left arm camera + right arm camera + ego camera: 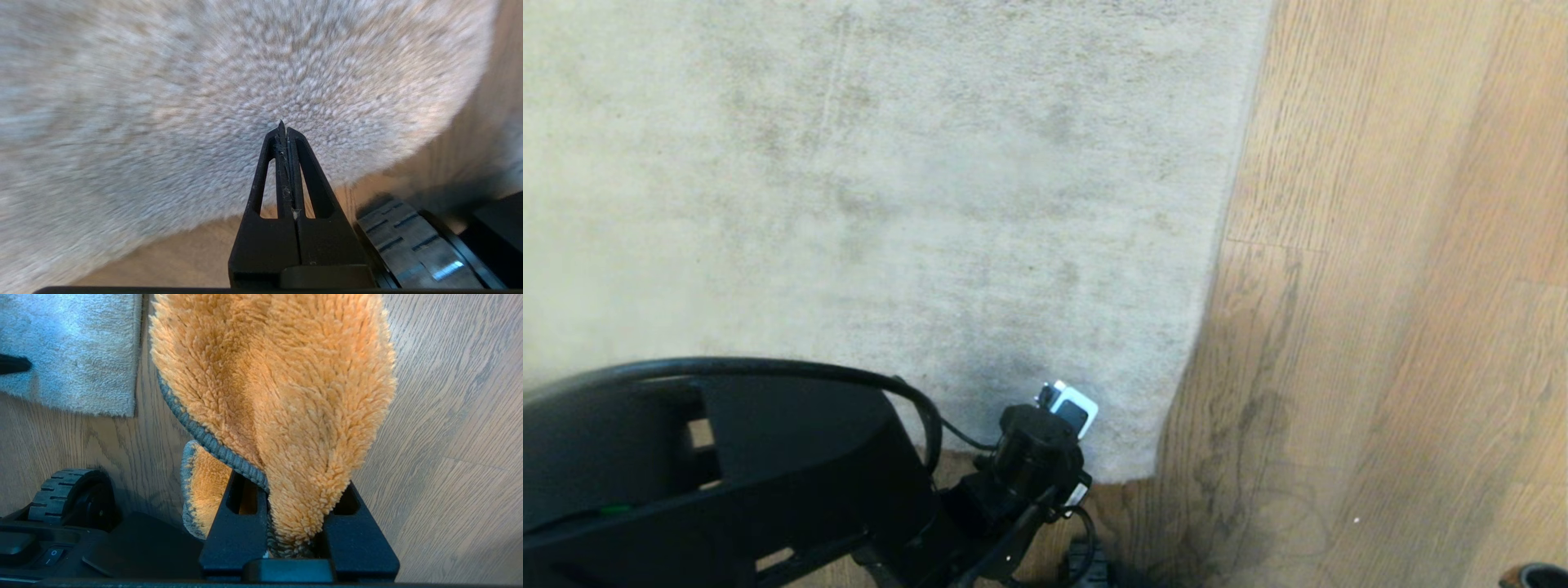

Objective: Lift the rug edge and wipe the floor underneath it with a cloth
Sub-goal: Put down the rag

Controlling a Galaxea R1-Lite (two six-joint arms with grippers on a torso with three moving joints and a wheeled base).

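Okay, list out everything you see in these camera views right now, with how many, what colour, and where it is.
Pale grey short-pile rug: one, flat on the floor, its corner near the robot's base.
Brown oak-grain wooden floor: one, planks right of the rug and beneath it.
Fluffy orange cloth with grey trim: one, hanging from the right gripper.
Black ridged wheel: one, on the base by the rug corner.
Left gripper: black, shut, tips over the rug corner.
Right gripper: black, shut on the cloth.
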